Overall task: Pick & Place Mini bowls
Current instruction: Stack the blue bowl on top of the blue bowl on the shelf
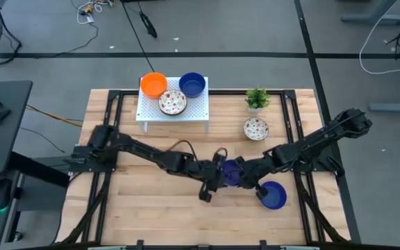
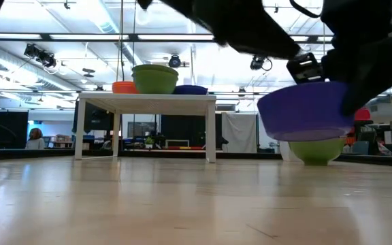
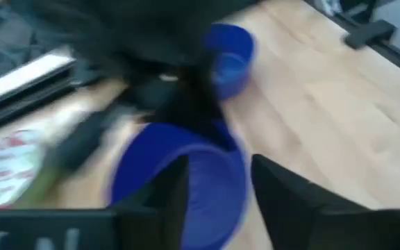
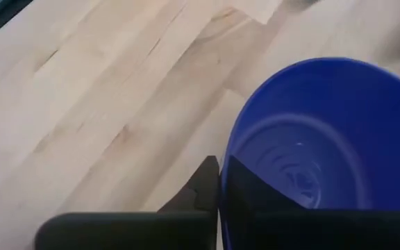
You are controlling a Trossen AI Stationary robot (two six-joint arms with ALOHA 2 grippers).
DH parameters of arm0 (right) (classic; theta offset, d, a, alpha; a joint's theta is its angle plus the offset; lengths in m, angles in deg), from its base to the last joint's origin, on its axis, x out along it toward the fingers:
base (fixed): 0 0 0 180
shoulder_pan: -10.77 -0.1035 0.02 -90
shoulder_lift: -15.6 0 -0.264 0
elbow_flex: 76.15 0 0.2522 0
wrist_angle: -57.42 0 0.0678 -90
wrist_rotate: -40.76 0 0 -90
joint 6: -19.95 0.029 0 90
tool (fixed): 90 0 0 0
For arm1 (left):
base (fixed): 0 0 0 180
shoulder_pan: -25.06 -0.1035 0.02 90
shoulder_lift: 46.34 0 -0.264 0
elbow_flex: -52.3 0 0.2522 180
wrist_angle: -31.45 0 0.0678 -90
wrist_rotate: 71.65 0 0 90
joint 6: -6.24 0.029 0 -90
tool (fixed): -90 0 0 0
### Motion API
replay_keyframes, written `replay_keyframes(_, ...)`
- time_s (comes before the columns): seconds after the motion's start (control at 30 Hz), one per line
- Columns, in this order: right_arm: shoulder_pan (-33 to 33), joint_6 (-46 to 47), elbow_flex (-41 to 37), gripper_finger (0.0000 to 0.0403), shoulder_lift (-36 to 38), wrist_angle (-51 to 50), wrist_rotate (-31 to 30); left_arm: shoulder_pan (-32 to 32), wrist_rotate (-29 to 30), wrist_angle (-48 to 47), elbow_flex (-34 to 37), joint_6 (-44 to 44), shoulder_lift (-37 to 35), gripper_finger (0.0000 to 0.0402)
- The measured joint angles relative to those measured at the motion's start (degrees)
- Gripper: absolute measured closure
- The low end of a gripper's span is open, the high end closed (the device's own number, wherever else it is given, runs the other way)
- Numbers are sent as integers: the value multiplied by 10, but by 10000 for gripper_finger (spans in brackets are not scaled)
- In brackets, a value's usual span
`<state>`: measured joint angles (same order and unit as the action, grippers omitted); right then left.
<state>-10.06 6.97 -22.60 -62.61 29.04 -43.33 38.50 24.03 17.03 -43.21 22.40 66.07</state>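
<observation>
A blue mini bowl (image 1: pixel 231 172) hangs in the air over the table's middle, between both grippers; the low view shows the blue mini bowl (image 2: pixel 305 112) clear of the wood. My right gripper (image 1: pixel 245 173) is at its right side and shut on it. My left gripper (image 1: pixel 217 175) is at its left side and open. In the left wrist view its fingers (image 3: pixel 176 198) stand on either side of the bowl's wall (image 3: pixel 221 191), one inside and one outside; whether they touch it I cannot tell. A second blue bowl (image 1: pixel 273 196) rests on its base on the table to the right. My right gripper (image 4: pixel 219 184) pinches the lifted blue bowl by its rim (image 4: pixel 223 149), one finger inside the bowl and one outside. The fingers come slanting down from the table's right side. The bowl is lifted clear, mouth up, roughly level.
The white perforated rack (image 1: pixel 196 111) stands at the far side with an orange bowl (image 1: pixel 153 85), a blue bowl (image 1: pixel 192 85) and a speckled bowl (image 1: pixel 173 103) on it. Another speckled bowl (image 1: pixel 255 128) and a small potted plant (image 1: pixel 257 98) stand on the table to its right.
</observation>
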Motion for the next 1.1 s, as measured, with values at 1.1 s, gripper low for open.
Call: replay_keyframes(1.1,448,-298,547,401,-178,-177,45,6,118,657,507,-224,-116,304)
